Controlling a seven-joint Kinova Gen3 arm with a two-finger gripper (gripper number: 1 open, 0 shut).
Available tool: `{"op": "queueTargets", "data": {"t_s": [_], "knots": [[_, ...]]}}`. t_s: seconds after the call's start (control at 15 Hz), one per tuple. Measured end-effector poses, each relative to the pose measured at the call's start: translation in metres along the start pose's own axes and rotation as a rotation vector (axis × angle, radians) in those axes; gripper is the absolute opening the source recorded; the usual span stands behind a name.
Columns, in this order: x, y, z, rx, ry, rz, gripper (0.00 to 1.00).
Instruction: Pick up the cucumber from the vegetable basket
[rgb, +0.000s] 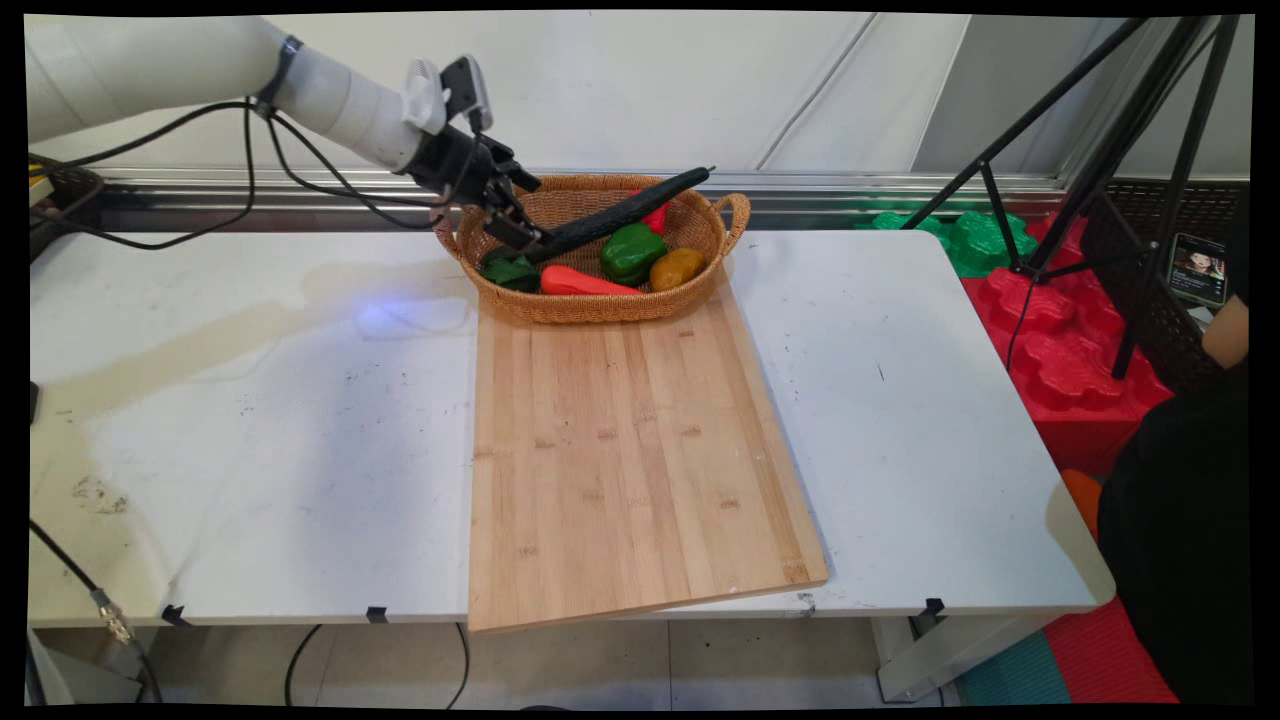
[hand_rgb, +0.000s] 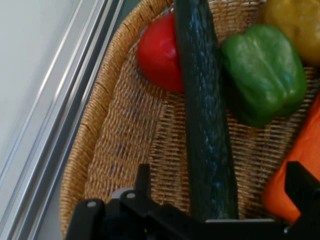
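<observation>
A woven basket stands at the far end of a wooden cutting board. A long dark green cucumber lies slanted in it, its far tip over the back rim. My gripper reaches into the basket's left end, open, with its fingers either side of the cucumber's near end and a gap on both sides. In the hand view the cucumber runs up between the fingers of the gripper. Beside it lie a green pepper, a red vegetable, a yellow one and an orange carrot.
A dark green leafy piece lies in the basket's left end. Black cables hang from the arm over the table's left back. A black tripod, red foam blocks and a person in black are beyond the right edge.
</observation>
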Motion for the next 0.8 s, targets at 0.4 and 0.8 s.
{"op": "queueTargets", "data": {"t_s": [0.4, 0.8], "knots": [[0.004, -0.002, 0.03, -0.004, -0.028, 0.014, 1.0], [0.007, -0.004, 0.052, -0.008, -0.047, 0.02, 1.0]]}}
